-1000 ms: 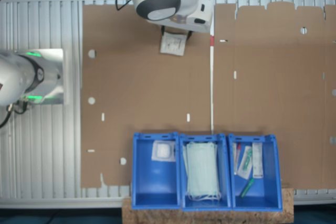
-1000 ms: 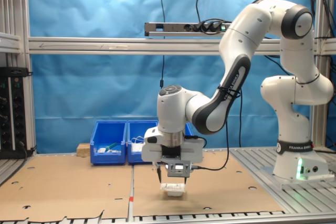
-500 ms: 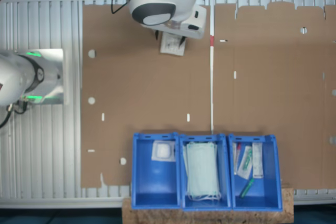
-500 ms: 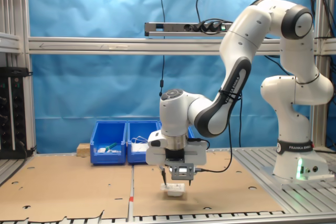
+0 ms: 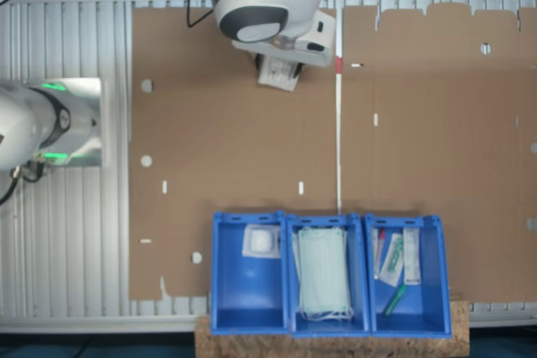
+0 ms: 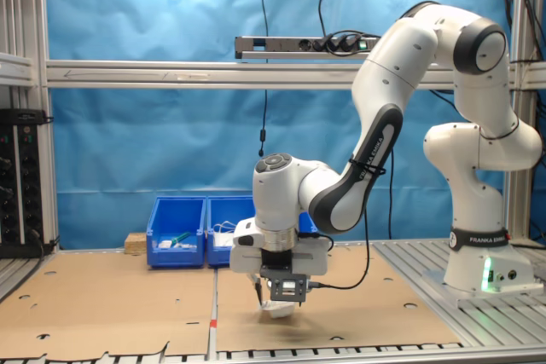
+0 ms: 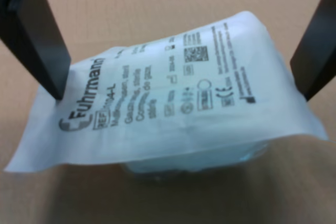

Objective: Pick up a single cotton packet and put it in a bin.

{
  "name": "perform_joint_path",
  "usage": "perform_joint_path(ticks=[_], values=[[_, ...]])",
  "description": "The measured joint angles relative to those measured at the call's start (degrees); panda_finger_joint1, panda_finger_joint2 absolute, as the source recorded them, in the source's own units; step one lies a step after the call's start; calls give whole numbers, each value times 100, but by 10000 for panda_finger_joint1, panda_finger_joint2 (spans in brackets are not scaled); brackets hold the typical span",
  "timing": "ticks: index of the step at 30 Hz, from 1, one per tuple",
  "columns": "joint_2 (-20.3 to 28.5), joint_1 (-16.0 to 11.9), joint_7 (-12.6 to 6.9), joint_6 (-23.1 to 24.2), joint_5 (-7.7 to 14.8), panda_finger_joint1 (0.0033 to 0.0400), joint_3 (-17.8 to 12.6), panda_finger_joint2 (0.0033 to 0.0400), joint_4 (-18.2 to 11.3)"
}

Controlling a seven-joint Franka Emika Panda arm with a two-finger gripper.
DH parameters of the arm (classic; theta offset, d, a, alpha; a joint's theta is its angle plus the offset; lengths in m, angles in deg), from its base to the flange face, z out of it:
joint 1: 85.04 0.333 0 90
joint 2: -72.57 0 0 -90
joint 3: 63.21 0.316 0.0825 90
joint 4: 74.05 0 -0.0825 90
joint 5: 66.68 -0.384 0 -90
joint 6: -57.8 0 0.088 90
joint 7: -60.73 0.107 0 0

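The cotton packet (image 7: 173,98) lies on the brown cardboard sheet (image 5: 226,140) directly under the arm's wrist, at the far side of the sheet from the blue bins in the first exterior view. In that view the packet (image 5: 280,75) shows partly below the white wrist housing, just beside the red-and-white strip (image 5: 339,123) and on the first exterior view's left of it. It looks slightly turned against the sheet's edges; its long axis cannot be told.

In the wrist view the gripper (image 7: 178,45) stands open, one dark finger (image 7: 37,30) at each flank of the packet, both at or near the wrapper's edges; whether they press it cannot be told. The wrapper bulges downward between them.

In the second exterior view the gripper (image 6: 275,300) is low over the packet (image 6: 277,309), near the sheet's front edge.

The three joined bins sit in a row at the opposite edge. The bin (image 5: 226,291) at the first exterior view's left end already holds one packet; bare cardboard lies between it and the gripper.
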Motion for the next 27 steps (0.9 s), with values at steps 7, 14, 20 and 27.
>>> perform_joint_path(ticks=[7, 14, 20, 27], values=[[-128, -4, 0, 27, -2, 400, 11, 400, 86], [-205, -6, 0, 46, -2, 400, 33, 400, 118], [-277, -19, 0, 57, -2, 400, 66, 400, 153], [-291, -51, 0, 60, -2, 400, 91, 400, 175]])
